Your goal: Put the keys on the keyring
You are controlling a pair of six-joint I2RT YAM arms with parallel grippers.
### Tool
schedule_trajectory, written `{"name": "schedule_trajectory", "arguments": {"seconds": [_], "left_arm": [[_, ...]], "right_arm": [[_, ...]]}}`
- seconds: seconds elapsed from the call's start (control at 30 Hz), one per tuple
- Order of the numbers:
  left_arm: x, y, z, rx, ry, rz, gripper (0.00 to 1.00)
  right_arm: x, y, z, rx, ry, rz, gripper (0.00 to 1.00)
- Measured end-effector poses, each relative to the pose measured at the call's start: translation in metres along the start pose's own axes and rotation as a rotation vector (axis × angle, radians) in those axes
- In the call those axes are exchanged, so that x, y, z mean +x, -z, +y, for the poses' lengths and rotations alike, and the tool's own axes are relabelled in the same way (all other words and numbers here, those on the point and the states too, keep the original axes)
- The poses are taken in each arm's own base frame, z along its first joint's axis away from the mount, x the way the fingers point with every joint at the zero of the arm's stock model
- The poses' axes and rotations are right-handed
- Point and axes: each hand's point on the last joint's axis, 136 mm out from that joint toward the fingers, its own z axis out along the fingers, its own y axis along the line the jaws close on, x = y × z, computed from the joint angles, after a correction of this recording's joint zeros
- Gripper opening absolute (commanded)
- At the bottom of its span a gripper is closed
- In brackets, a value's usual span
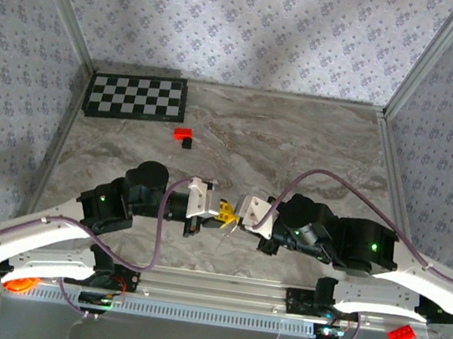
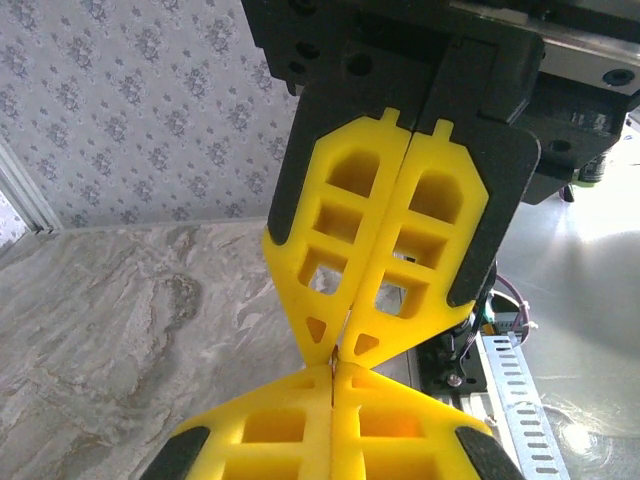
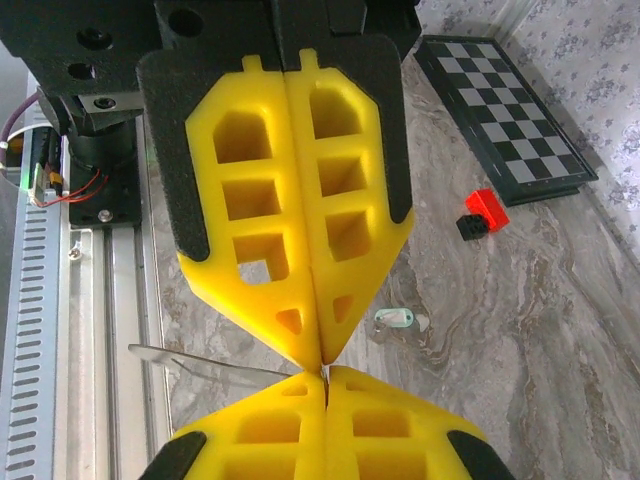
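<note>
My right gripper (image 3: 325, 385) is clamped on the key (image 3: 200, 362), blade jutting sideways off its tips. My left gripper (image 3: 322, 350) is closed, tip-to-tip against it. Small pale loop just beyond the tips is probably the keyring (image 3: 393, 318). Keep key level, thread slowly.

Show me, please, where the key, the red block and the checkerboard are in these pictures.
key (image 3: 218, 365), right wrist view, middle of its flat blade.
red block (image 3: 489, 207), right wrist view, its red top.
checkerboard (image 1: 135, 96), top view, centre of the board.
</note>
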Motion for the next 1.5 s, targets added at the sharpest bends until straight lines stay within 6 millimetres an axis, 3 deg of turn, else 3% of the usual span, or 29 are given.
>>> {"name": "schedule_trajectory", "arguments": {"seconds": [0.6, 0.7, 0.97, 1.27, 1.5], "left_arm": [[0.004, 0.006, 0.001, -0.028, -0.009, -0.020, 0.00], [0.005, 0.008, 0.002, -0.038, -0.012, -0.032, 0.00], [0.019, 0.007, 0.010, -0.086, 0.007, -0.001, 0.00], [0.027, 0.008, 0.022, -0.151, 0.030, 0.013, 0.00], [0.031, 0.008, 0.025, -0.172, 0.051, 0.008, 0.00]], "right_arm": [[-0.002, -0.006, 0.002, -0.005, -0.009, -0.008, 0.01], [-0.003, -0.007, 0.002, -0.001, -0.019, -0.013, 0.07], [-0.015, 0.006, -0.006, 0.014, -0.075, -0.101, 0.40], [-0.016, -0.001, -0.007, 0.018, -0.097, -0.095, 0.63], [-0.022, 0.009, -0.002, -0.030, -0.116, -0.141, 0.81]]}}
